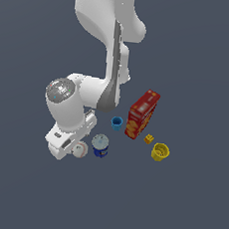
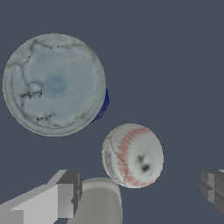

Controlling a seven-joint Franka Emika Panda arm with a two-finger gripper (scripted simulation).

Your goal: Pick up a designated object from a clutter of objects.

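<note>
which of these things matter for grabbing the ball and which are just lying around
Belongs to the job:
small white baseball with red stitching
robot hand, open

Just lying about:
blue white-lidded can
small blue cup
red cracker box
tiny yellow cube
yellow cup

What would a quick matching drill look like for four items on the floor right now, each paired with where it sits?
Things:
1. small white baseball with red stitching
2. blue can with a white lid
3. red cracker box
4. yellow cup

Places:
A. farthest toward the exterior view's right
B. standing tall beside the small blue cup
C. right by the robot's hand
D. between the baseball and the tiny yellow cube

Pairs: 1-C, 2-D, 3-B, 4-A
</note>
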